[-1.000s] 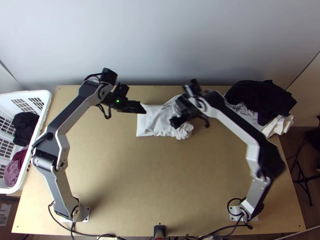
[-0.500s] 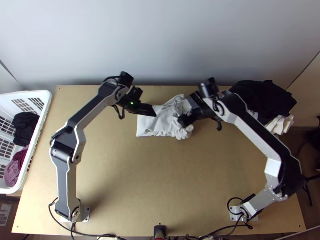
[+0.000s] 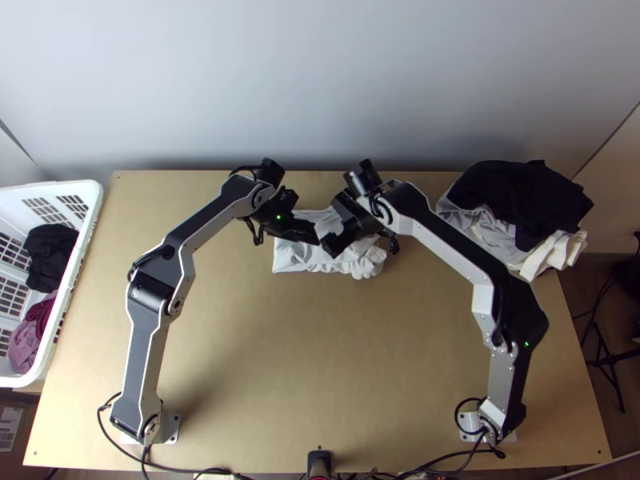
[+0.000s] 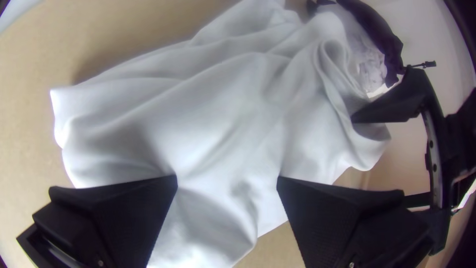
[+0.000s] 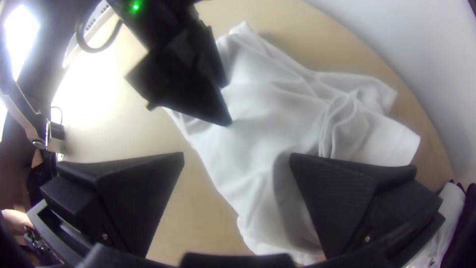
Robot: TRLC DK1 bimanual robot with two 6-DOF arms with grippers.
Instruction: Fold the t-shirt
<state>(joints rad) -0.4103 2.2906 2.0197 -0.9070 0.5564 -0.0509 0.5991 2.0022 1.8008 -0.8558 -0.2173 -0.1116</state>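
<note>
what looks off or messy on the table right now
The white t-shirt lies rumpled, bunched at its right end rather than flat. The black cloth heaped at the far right also seems to reach past the edge of the table.

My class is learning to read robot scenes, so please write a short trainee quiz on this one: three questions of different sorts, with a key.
1. True or false: the left pincer and the right pincer both stand open.

2. How does the white cloth lie on the table?
A. Spread out smooth
B. Creased and partly bunched
C. Rolled into a tight tube

3. Fill in the colour: at the top view's right, the cloth on top of the heap is ____.

Key: 1. True; 2. B; 3. black
</note>
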